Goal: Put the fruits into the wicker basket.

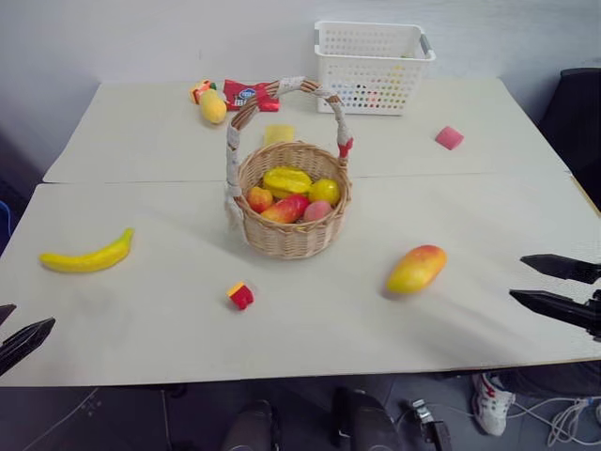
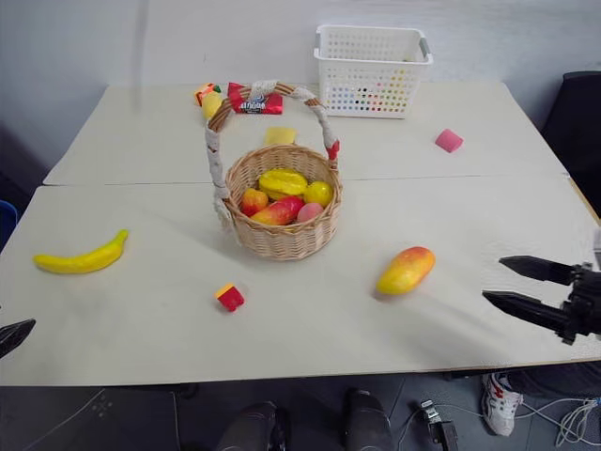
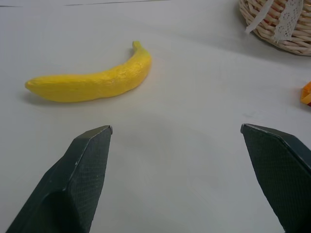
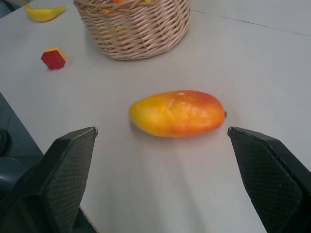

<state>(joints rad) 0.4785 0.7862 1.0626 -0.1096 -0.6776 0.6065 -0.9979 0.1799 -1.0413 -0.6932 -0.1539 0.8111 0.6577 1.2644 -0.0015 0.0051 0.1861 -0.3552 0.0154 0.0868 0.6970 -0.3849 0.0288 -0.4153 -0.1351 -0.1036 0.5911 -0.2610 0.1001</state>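
A long yellow banana (image 1: 87, 256) lies on the table at the left, a short way ahead of my left gripper (image 1: 14, 329), which is open and empty. The yellow-orange mango (image 1: 416, 269) with a red blush lies on the right, ahead of and to the left of my right gripper (image 1: 518, 278), also open and empty. In the right wrist view the mango (image 4: 177, 113) lies just beyond the fingertips. The round wicker basket (image 1: 291, 240) stands mid-table between the two fruits, its handle arched up, with several toy fruits inside.
A small red-and-yellow cube (image 1: 240, 295) sits in front of the basket. A white mesh basket (image 1: 373, 68) stands at the back, a pink block (image 1: 449, 137) to its right. A yellow toy fruit (image 1: 212, 106) and a red packet (image 1: 246, 94) lie at the back left.
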